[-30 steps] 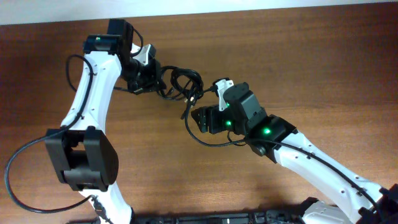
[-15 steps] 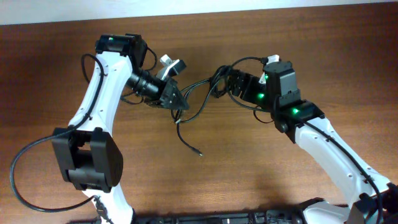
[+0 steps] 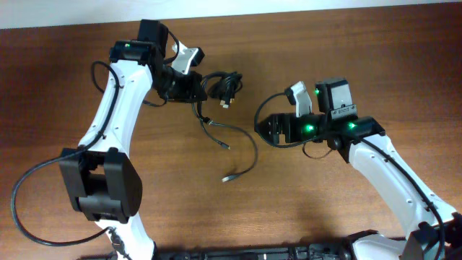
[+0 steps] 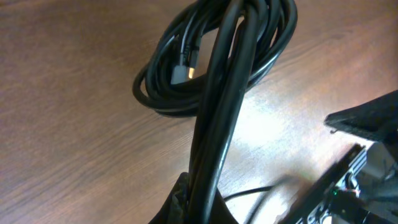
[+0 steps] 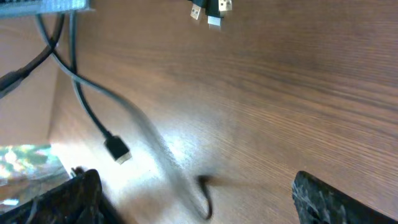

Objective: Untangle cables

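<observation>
- The left gripper (image 3: 193, 88) sits near the far edge of the table (image 3: 346, 43), left of centre, its jaws clamped on a few strands of the black cables (image 3: 206, 115)
- In the left wrist view these strands (image 4: 217, 118) run straight up from between the fingers at the bottom of the picture to the coil (image 4: 217, 56)
- The coil is a bundle of several round loops hanging in the air just beside the left gripper, near the middle of the far edge
- A metal-tipped USB plug (image 4: 184, 72) lies inside the coil, resting against its loops
- From the left gripper a short strand (image 3: 216, 139) trails toward the middle of the table
- A long strand bends in a wide arc past it and ends in a small plug (image 3: 228, 178) near the table's centre
- The right gripper (image 3: 266, 131) hovers right of centre, well apart from the coil and near the bend of the long strand
- Its fingers (image 5: 329, 199) stand wide apart with nothing between them
- The right wrist view shows a cable end with a dark plug (image 5: 117, 150) hanging above the wood and three plugs (image 5: 208, 12) at the top edge
- A blurred strand (image 5: 158, 162) crosses the wood between the fingers; whether it touches the table cannot be told
</observation>
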Tool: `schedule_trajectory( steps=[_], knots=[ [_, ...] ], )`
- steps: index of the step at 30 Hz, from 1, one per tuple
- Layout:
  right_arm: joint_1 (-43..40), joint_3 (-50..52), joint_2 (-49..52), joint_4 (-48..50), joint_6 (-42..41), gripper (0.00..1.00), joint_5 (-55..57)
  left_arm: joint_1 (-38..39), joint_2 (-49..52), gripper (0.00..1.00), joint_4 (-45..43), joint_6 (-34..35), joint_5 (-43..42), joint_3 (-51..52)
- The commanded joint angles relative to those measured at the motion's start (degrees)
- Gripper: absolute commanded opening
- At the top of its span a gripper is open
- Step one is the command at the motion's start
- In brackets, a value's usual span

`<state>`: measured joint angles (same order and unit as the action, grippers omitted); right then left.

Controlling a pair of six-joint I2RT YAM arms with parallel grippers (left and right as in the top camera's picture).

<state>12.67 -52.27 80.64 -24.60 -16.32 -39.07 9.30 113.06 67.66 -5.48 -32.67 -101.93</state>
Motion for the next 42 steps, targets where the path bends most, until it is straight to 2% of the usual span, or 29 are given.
schedule_trajectory(
  steps=[1,2,3,6,7,9,11,12,13,14,15,16,19,20,21,22,23,25,26,27,28,29,31,33,34,37,38,40,42],
  knots=[
    [-0.3,-0.3,-0.9,8.0,1.6,0.97,-1.2,1.0,-0.2,0.0,2.2,-4.9,-5.9,-0.5],
    [-0.3,-0.3,-0.9,12.9,1.6,0.99,3.3,1.6,-0.2,0.0,5.2,-11.8,-11.5,-0.5],
    [-0.3,-0.3,-0.9,14.6,7.0,0.99,6.0,2.2,-0.2,0.0,8.7,-18.0,-14.6,-0.5],
    [-0.3,-0.3,-0.8,12.0,19.2,0.99,5.9,2.4,-0.2,0.0,12.9,-23.0,-15.5,-0.5],
    [-0.3,-0.2,-0.8,10.6,23.7,0.99,5.9,2.4,-0.2,0.0,15.9,-28.7,-22.2,-0.5],
    [-0.3,-0.2,-0.8,9.9,23.8,1.0,5.8,2.3,-0.3,0.0,18.3,-32.3,-25.2,-0.5],
    [-0.3,-0.2,-0.8,10.0,23.8,0.89,0.0,2.3,-0.3,0.0,18.9,-32.3,-27.1,-0.5],
    [-0.3,-0.2,-0.8,10.1,23.8,0.8,-1.3,2.3,-0.2,0.0,19.0,-32.3,-27.5,-0.5],
    [-0.3,-0.2,-0.8,10.1,23.8,0.61,-1.3,2.3,-0.2,0.0,19.0,-32.3,-27.0,-0.5],
    [-0.3,-0.2,-0.8,10.0,23.8,0.23,-1.6,2.3,-0.2,0.0,18.7,-32.3,-24.5,-0.5],
    [-0.3,-0.2,-0.8,9.9,23.1,0.04,-4.9,2.3,-0.2,0.0,18.6,-32.3,-20.3,-0.5],
    [-0.3,-0.2,-0.8,9.9,22.9,0.04,-8.1,2.3,-0.2,0.0,18.6,-32.3,-19.4,-0.5],
    [-0.3,-0.2,-0.8,9.3,9.4,0.04,-9.8,2.3,-0.3,0.01,15.3,-32.2,-19.1,-0.5],
    [-0.3,-0.2,-0.8,7.2,2.7,0.04,-9.9,2.3,-0.3,0.06,12.0,-27.9,-15.6,-0.5],
    [-0.3,-0.2,-0.8,4.6,-1.8,0.04,-10.3,2.3,-0.3,0.05,6.5,-16.1,-7.3,-0.5],
    [-0.3,-0.2,-0.8,1.8,-3.7,0.04,-10.3,2.3,-0.2,0.17,3.4,-7.5,-0.5,-0.5],
    [-0.3,-0.2,-0.8,-0.2,-7.6,0.04,-10.3,2.3,-0.2,0.98,-0.5,7.8,11.0,-0.5],
    [-0.3,-0.2,-0.8,-0.1,-8.2,0.04,-10.1,2.3,-0.2,0.99,-1.0,10.3,8.2,-0.5],
    [-0.3,-0.2,-0.8,-0.1,-8.2,0.04,-10.0,2.3,-0.2,0.99,0.8,0.5,-2.8,-0.5],
    [-0.3,-0.2,-0.8,-0.1,-8.2,0.04,-10.0,2.3,-0.3,0.99,5.7,-13.3,-16.5,-0.5],
    [-0.3,-0.2,-0.8,-0.2,-8.2,0.04,-10.0,2.3,-0.2,0.99,8.3,-17.5,-19.2,-0.5],
    [-0.3,-0.2,-0.8,-0.8,-8.2,0.04,-9.5,2.3,-0.3,0.99,9.9,-17.6,-18.9,-0.5],
    [-0.4,-0.2,-0.8,-6.3,-10.5,0.04,4.0,2.1,-0.3,0.96,12.0,-16.8,-20.0,-0.5],
    [-0.4,-0.2,-0.8,-6.0,-11.2,0.04,5.9,2.9,-0.3,0.94,9.9,-16.8,-33.6,-0.5],
    [-0.4,-0.2,-0.8,-5.6,-11.2,0.04,5.9,4.2,-0.3,0.85,9.6,-16.7,-35.7,-0.5],
    [-0.4,-0.2,-0.8,-5.7,-11.0,0.04,5.9,11.7,-0.3,0.72,5.8,-11.6,-33.1,-0.5],
    [-0.4,-0.2,-0.8,-7.1,-9.3,0.04,4.8,15.2,-0.3,0.72,-0.9,1.6,-18.0,-0.5],
    [-1.7,-0.2,-0.8,-10.7,-9.0,0.04,4.8,16.4,-0.2,0.72,-3.2,3.4,-14.6,-0.5],
    [-7.1,-0.2,-0.8,-13.0,-5.3,0.04,-2.8,14.8,-0.2,0.72,-3.3,7.2,-11.4,-0.5]
  ],
)
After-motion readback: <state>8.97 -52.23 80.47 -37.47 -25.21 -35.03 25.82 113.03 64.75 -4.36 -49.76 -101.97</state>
